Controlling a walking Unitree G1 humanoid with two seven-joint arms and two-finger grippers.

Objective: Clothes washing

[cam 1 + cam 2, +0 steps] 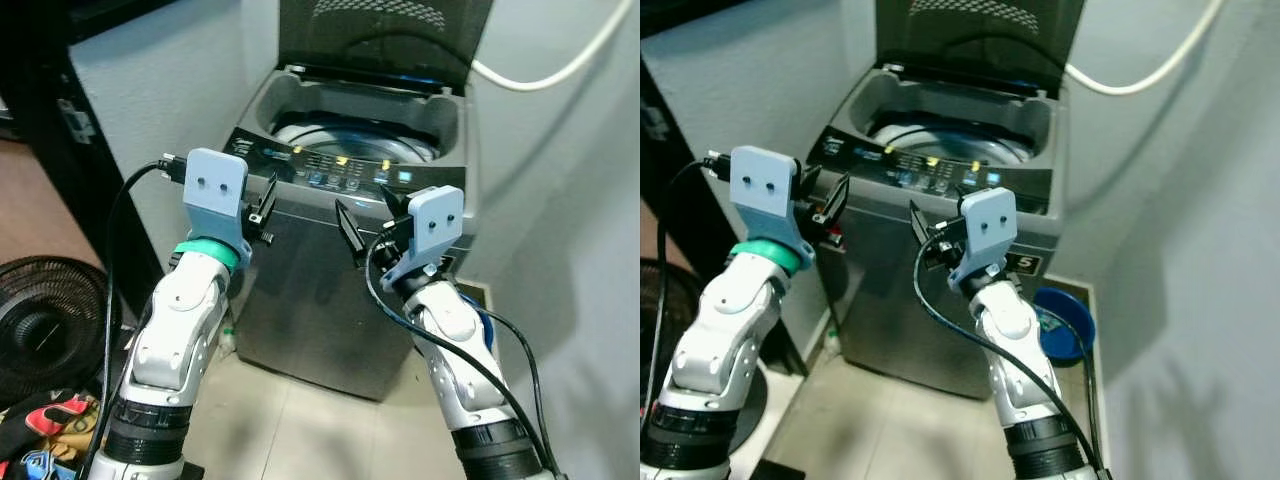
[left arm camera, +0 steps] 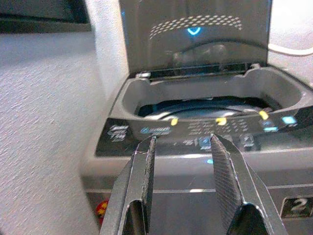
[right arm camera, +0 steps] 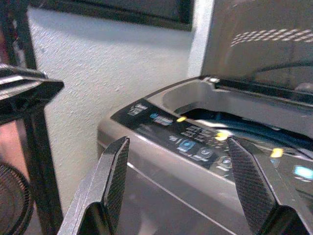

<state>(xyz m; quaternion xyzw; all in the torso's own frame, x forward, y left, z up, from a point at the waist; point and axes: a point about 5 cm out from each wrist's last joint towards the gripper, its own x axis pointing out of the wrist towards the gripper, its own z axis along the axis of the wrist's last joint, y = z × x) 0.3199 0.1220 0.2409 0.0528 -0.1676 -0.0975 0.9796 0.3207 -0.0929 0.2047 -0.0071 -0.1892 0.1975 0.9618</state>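
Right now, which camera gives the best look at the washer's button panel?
The left wrist view: the control panel faces it squarely, lit buttons across the frame. The right wrist view shows it slanted; both eye views show it small, from above.

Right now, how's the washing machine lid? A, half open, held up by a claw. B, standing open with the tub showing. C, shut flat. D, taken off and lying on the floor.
B: the lid of the washing machine stands upright at the back, the tub is exposed, and both the left claw and right claw hover open in front, touching nothing.
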